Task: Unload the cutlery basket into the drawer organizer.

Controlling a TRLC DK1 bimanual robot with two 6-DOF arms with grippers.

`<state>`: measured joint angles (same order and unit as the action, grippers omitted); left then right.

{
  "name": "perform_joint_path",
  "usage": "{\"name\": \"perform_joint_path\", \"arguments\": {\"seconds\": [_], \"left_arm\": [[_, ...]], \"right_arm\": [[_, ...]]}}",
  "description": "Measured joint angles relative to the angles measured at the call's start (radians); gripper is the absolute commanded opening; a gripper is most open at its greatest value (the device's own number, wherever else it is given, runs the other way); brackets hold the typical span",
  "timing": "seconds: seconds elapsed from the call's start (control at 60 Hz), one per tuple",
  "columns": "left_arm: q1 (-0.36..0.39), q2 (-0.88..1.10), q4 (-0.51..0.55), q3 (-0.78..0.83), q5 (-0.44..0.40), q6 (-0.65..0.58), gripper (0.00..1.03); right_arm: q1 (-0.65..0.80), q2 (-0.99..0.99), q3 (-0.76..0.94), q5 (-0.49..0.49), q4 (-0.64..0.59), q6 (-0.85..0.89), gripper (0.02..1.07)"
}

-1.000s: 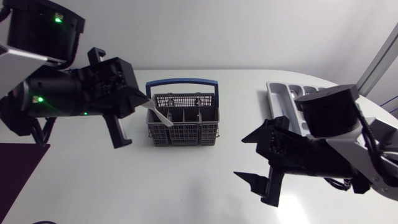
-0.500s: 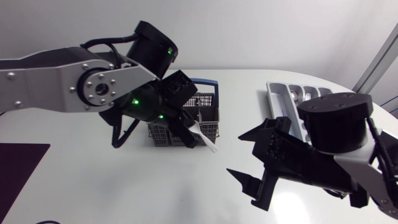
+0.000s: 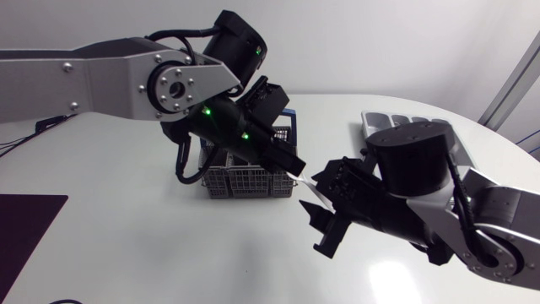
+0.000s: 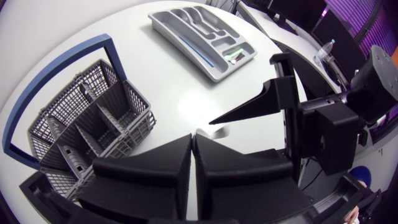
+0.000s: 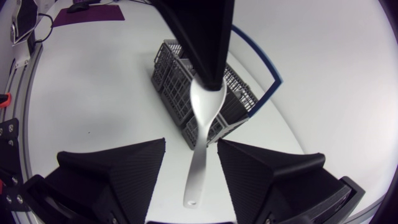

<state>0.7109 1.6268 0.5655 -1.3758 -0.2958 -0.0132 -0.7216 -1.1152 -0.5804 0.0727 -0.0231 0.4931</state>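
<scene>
My left gripper [image 3: 288, 165] hangs just right of the grey cutlery basket [image 3: 238, 180], shut on the bowl of a pale spoon [image 3: 313, 195]. In the right wrist view the spoon [image 5: 208, 104] points handle-first between the fingers of my right gripper [image 5: 191, 147]. Those fingers [image 5: 124, 168] stand apart on either side of the handle without touching it. My right gripper [image 3: 320, 216] faces the left one above the table. The blue-handled basket [image 4: 81, 124] lies behind my left gripper [image 4: 192, 139]. The grey drawer organizer [image 4: 199, 31] sits at the far right, holding some cutlery.
My right arm's body [image 3: 413, 181] covers most of the organizer [image 3: 377, 121] in the head view. The white table [image 3: 169, 245] is bare in front of the basket and has a dark mat at the left. The basket's compartments [image 5: 186, 81] show no cutlery from here.
My left arm swung from the basket's left over to its right, carrying the spoon. My right gripper came in toward it and its fingers narrowed around the handle.
</scene>
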Motion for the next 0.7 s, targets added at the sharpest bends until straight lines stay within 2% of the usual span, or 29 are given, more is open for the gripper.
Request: {"name": "perform_joint_path", "arguments": {"seconds": [0.117,0.267,0.35,0.517,0.567,0.633,0.667,0.7], "left_arm": [[-0.014,0.009,0.014,-0.002,-0.031,0.015,0.03],[-0.023,0.011,0.021,-0.004,-0.051,0.018,0.03],[-0.029,0.011,0.021,-0.005,-0.064,0.018,0.03],[-0.039,0.011,0.021,-0.006,-0.074,0.019,0.03],[-0.039,0.011,0.021,-0.006,-0.074,0.019,0.03],[-0.04,0.011,0.021,-0.006,-0.075,0.019,0.04],[-0.041,0.011,0.021,-0.006,-0.077,0.019,0.06],[-0.042,0.011,0.022,-0.006,-0.082,0.02,0.17]], "right_arm": [[-0.006,-0.024,-0.023,0.045,0.028,0.0,0.4],[-0.006,-0.065,-0.048,0.055,0.03,0.0,0.37],[-0.006,-0.081,-0.058,0.055,0.031,0.0,0.27],[-0.011,-0.104,-0.069,0.055,0.031,0.0,0.2],[-0.011,-0.109,-0.072,0.054,0.027,0.0,0.15],[-0.011,-0.115,-0.076,0.054,0.023,0.0,0.15],[-0.011,-0.116,-0.077,0.053,0.022,0.0,0.15],[-0.011,-0.117,-0.078,0.052,0.019,0.0,0.15]]}}
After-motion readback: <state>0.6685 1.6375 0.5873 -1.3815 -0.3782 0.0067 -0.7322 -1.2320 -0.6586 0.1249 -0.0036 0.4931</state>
